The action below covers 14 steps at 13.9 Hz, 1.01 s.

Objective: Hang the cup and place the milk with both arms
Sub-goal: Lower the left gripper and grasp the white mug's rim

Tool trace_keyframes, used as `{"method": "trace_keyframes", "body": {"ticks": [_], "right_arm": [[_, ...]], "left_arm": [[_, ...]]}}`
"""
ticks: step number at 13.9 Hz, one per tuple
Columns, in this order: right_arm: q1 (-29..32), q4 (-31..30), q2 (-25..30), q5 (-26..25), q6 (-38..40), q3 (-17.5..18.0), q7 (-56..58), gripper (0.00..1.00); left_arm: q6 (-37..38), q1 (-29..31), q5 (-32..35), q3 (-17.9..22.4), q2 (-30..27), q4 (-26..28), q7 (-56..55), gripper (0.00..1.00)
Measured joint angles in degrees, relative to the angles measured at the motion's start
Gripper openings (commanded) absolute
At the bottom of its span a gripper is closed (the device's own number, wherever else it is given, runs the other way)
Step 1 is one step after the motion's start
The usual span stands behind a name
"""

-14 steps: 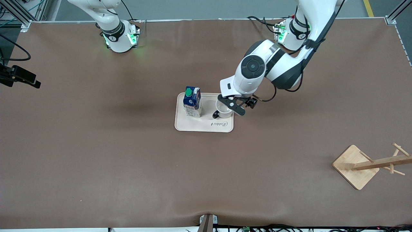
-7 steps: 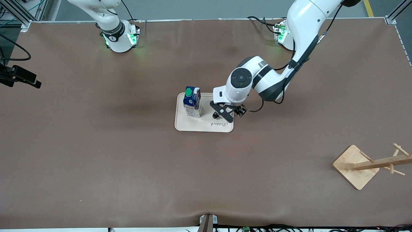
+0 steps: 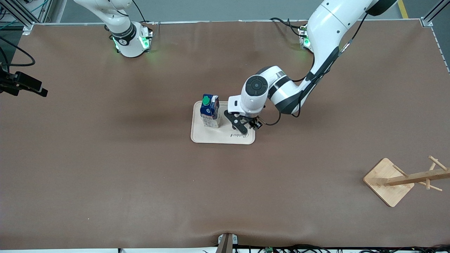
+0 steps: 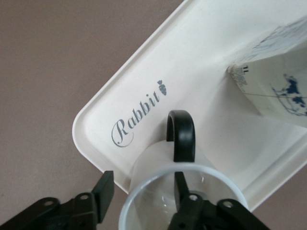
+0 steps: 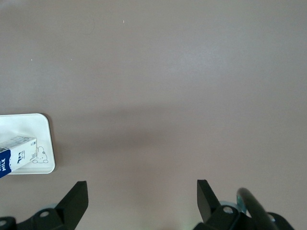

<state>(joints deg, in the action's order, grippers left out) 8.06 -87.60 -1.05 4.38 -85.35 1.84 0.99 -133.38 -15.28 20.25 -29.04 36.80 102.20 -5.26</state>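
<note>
Jaws of the left gripper (image 4: 141, 184) are released and stand astride the wall of the cup (image 4: 148, 165): one finger is outside the rim, the other is down inside the cup, close to the black handle (image 4: 182, 136). They do not press the wall yet, as far as I can see. Jaws of the right gripper (image 5: 141, 191) are also spread wide and hold nothing; this arm waits over the bare brown table cover toward the right arm's end of the table.

In the front view the cup stands on the cream tray (image 3: 211, 135), at about 3 o'clock from the milk (image 3: 210, 112), and it is almost fully hidden under the left gripper. The milk stands upright on the same tray, untouched. The wooden rack (image 3: 388, 181) is well apart, at about 4 o'clock from the tray, and its pegs carry nothing.

By my judgement the task is at its beginning. Neither thing has left the tray. The cup must be grasped, lifted, carried to the rack and hung by its handle, and the milk must be taken and placed by the right arm.

On the tray floor I read the grey word "Rabbit" (image 4: 136, 117) with a small carrot sign. The carton side shows "MILK" (image 5: 4, 163) in white on blue; the smaller print I cannot read.
</note>
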Motion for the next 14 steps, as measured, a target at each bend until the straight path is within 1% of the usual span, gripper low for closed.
{"method": "trace_keyframes", "body": {"ticks": [1, 3, 4, 8, 10, 11, 14], "right_arm": [[0.0, 0.0, -0.1, 0.0, 0.0, 0.0, 0.0, 1.00], [0.0, 0.0, -0.2, 0.1, 0.0, 0.0, 0.0, 1.00], [0.0, 0.0, -0.3, 0.1, 0.0, 0.0, 0.0, 1.00], [-0.1, 0.0, -0.6, 0.2, 0.0, 0.2, 0.1, 1.00], [-0.2, 0.0, -0.8, 0.2, 0.0, 0.4, 0.4, 1.00], [-0.4, 0.0, -1.0, 0.2, 0.0, 0.5, 0.5, 1.00], [-0.6, 0.1, -1.1, 0.2, -0.1, 0.7, 0.5, 1.00]], "left_arm": [[-0.1, 0.0, 0.5, 0.0, 0.8, -0.4, 0.0, 0.31], [-0.2, 0.0, 1.0, 0.1, 1.9, -0.9, 0.0, 0.09], [-0.2, 0.0, 1.1, 0.1, 2.2, -1.0, 0.0, 0.00], [-0.2, 0.0, 1.2, 0.2, 2.4, -1.3, 0.0, 0.00], [0.5, 0.1, 1.3, 0.2, 2.4, -2.5, 0.0, 0.00], [2.4, 0.1, 1.3, 0.1, 2.4, -3.9, -0.1, 0.00], [11.6, 0.8, 1.3, 0.2, 1.3, -9.1, -0.4, 0.00]]}}
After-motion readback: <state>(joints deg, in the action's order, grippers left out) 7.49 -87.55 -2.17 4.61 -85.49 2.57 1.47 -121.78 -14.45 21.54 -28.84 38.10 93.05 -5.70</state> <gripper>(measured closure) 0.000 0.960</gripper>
